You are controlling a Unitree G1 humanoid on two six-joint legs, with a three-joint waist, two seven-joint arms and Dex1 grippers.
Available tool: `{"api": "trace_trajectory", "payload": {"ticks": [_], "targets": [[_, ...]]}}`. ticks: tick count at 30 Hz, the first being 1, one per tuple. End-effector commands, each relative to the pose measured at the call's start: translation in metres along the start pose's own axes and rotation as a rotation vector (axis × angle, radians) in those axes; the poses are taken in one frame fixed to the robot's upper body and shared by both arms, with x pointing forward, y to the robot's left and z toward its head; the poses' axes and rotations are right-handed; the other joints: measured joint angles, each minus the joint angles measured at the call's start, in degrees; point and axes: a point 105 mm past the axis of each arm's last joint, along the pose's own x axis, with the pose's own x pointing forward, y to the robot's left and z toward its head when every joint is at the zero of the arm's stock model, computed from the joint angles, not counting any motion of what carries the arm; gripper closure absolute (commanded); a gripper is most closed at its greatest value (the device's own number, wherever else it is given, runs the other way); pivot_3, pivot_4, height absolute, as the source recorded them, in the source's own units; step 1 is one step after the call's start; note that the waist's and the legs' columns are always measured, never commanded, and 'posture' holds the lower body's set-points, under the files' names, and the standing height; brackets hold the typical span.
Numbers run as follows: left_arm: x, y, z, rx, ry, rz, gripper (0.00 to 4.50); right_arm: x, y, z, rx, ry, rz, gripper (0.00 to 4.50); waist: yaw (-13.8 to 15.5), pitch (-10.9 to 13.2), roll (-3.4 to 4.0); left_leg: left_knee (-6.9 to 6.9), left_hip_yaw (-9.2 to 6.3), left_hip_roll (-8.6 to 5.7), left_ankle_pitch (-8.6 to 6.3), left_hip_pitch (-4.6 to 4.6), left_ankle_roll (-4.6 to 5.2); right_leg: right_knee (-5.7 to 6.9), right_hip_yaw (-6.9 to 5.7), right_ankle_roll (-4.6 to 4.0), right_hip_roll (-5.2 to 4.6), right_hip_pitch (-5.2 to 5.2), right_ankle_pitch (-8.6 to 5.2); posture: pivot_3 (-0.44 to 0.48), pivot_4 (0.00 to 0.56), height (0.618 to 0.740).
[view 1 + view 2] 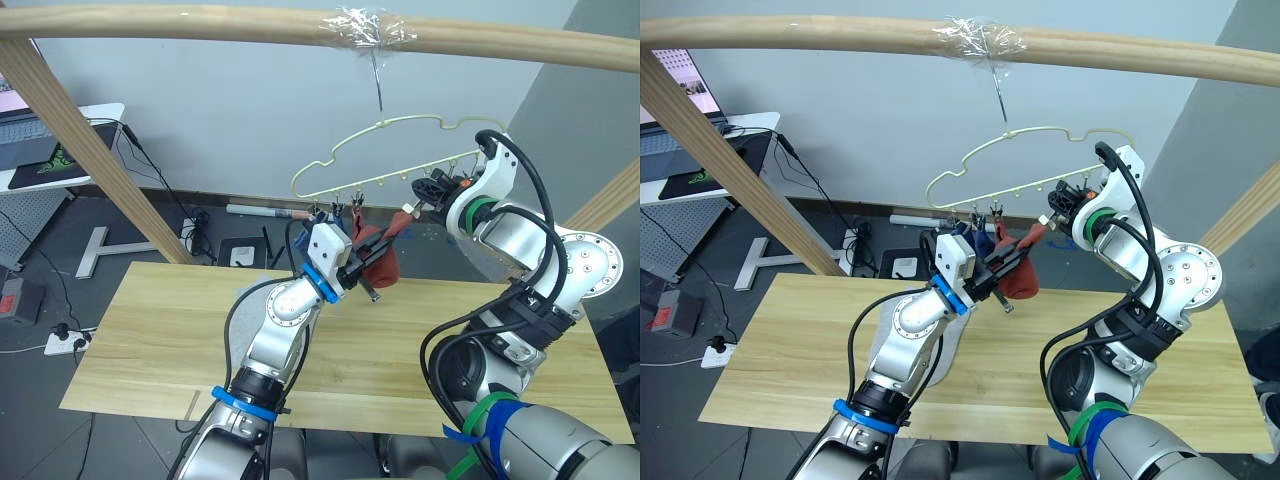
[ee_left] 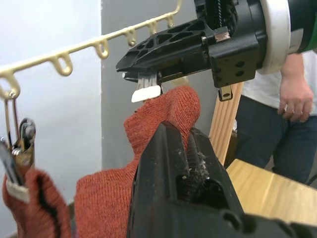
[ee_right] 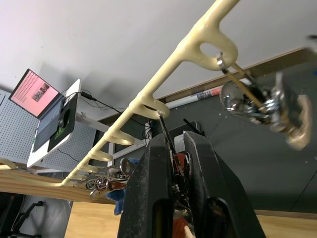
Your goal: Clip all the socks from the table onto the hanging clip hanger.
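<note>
A rust red sock [image 1: 381, 262] hung just below the pale-yellow clip hanger [image 1: 385, 150], above the far edge of the wooden table [image 1: 150, 340]. The left gripper [image 1: 362, 272] was clenched on the sock's upper part. The right gripper [image 1: 418, 203] pinched a metal clip [image 2: 146, 92] at the sock's top edge, its jaws closed around the clip. This looked like the clipping step; next, the cuff likely needed feeding into the clip.

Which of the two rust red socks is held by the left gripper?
The rust red sock nearer the right gripper, pinched by the left gripper. The other red sock hangs from a clip.
</note>
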Motion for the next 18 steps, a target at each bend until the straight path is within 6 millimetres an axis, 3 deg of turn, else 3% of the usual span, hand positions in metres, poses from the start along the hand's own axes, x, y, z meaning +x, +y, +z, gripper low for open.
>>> {"api": "trace_trajectory", "payload": {"ticks": [1,18], "targets": [[0.0088,0.0007,0.0135,0.042,-0.058,0.008,4.48,0.0035,0.0290,-0.0121,0.034,0.014,0.093,4.41,0.00,0.00,0.00,0.00,0.00,0.00,0.00,-0.01,0.00,0.00,0.00,0.00,0.00,0.00,0.00,0.041,0.197,0.740],[0.0187,0.0012,0.0177,0.067,-0.079,0.025,4.48,0.0040,0.0299,-0.0190,0.044,0.040,0.111,4.41,-0.12,0.04,0.07,-0.02,-0.02,0.00,0.00,-0.08,0.00,-0.03,-0.01,0.00,0.00,-0.05,0.00,0.042,0.198,0.740]]}}
